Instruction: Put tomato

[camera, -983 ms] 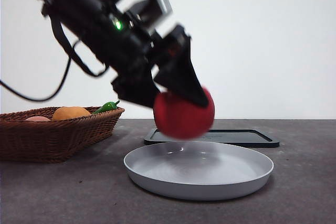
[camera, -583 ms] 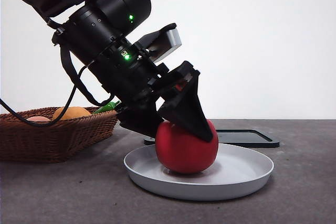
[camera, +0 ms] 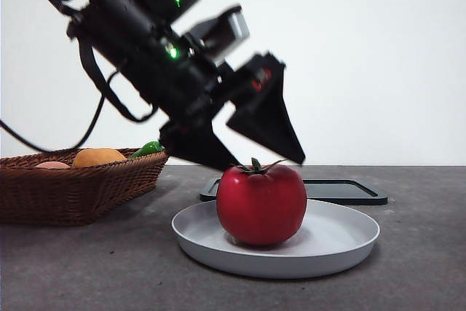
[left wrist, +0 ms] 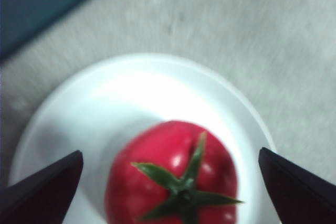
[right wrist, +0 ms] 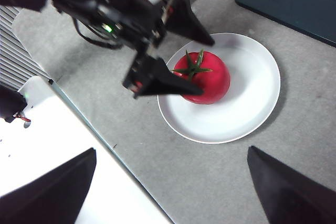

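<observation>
The glossy round deep-red tomato (camera: 261,204) sits upright, its spiky green calyx on top, inside the shallow white round plate (camera: 349,242) on the grey bench (camera: 422,274); it rests left of the plate's middle in the front view, touching nothing but the plate. Directly above it, and clear of it, hangs the left end effector (camera: 263,159), its black jaws spread wide, one to each side of the fruit, gripping nothing. From there the tomato lies straight down between the jaws; being round, it has no long axis to speak of. The placing looks done, so the move to come is probably a plain lift away, which the open gap allows. The right end effector (right wrist: 170,182) waits well apart and higher up, jaws wide and empty. Behind the plate lies a flat black tray (camera: 342,189); to the side stands a brown wicker basket (camera: 73,191) with an orange round fruit (camera: 98,156).
</observation>
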Controlling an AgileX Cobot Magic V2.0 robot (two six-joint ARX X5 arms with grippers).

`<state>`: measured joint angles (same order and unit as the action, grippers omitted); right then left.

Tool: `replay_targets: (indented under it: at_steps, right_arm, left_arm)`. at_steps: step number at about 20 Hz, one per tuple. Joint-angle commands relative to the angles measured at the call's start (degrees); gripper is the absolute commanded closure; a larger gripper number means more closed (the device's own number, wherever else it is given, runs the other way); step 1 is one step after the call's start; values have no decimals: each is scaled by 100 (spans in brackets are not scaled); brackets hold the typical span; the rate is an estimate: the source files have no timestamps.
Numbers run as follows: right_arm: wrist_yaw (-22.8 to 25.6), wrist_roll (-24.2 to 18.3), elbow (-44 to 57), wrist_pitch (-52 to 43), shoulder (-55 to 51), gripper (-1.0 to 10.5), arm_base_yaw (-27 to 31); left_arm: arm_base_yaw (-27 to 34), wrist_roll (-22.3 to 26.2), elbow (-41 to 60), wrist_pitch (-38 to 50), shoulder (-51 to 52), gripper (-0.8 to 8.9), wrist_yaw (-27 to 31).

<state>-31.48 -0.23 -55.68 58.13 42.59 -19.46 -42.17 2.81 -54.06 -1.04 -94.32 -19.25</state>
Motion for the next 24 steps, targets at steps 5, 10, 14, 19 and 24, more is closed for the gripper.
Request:
replay_targets:
  at_steps: [5,10,14,19,24]
  right_arm:
    - [7,-44,-114,-26,44,488,-28]
    - [55,-44,-114,-109,44,489,-28]
    - [94,-44,-114,-249,164,488,-28]
    - [90,-44,-114,-374,651,488,-31]
    - [90,-48,-114,-592,1106,488,-168]
  left_arm:
    - [251,-98,-96,-398,986,255,20]
    - [785,-98,-96,-1285,2197,255,17]
    - [1305,-83,-96,-2415,3101,255,13]
    - [1528,-26,-96,-4019,3799,256,-367]
    - [1517,-28,-96,-4564,4087,256,-645]
